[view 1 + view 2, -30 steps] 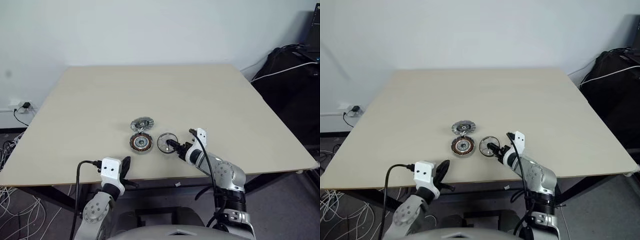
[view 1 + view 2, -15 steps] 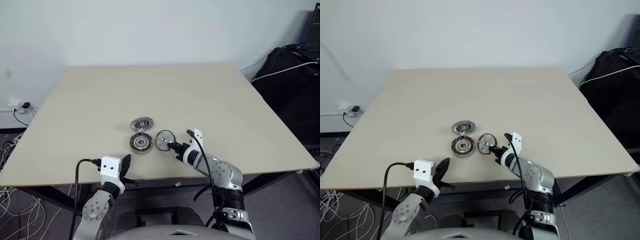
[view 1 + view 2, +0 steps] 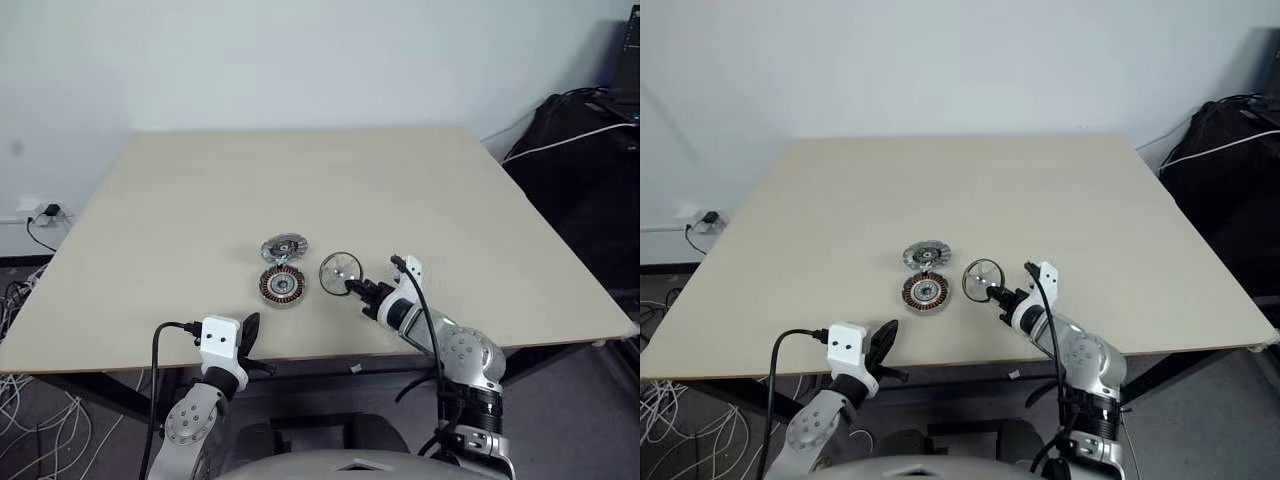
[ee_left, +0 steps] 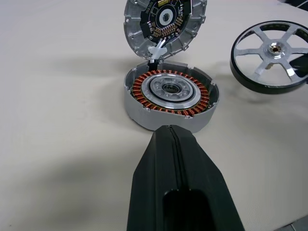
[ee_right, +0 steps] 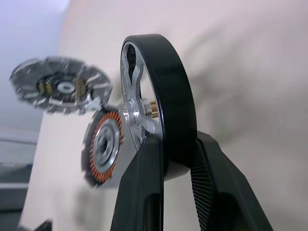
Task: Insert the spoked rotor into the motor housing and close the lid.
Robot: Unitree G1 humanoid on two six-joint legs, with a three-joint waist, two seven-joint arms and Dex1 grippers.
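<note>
Right gripper (image 5: 166,159) pinches the spoked rotor (image 3: 341,272) by its black rim, holding it nearly flat, a little tilted, lifted off the table (image 3: 420,190), just right of the motor housing (image 3: 282,286). Left gripper (image 4: 175,144), fingers pressed together, points at the housing from the near edge. Judged: rotor picked up; seating it and closing the lid (image 3: 284,247) are left. Lid stands hinged open behind the housing. Wide bare tabletop on all sides; near edge lies close below both grippers.
</note>
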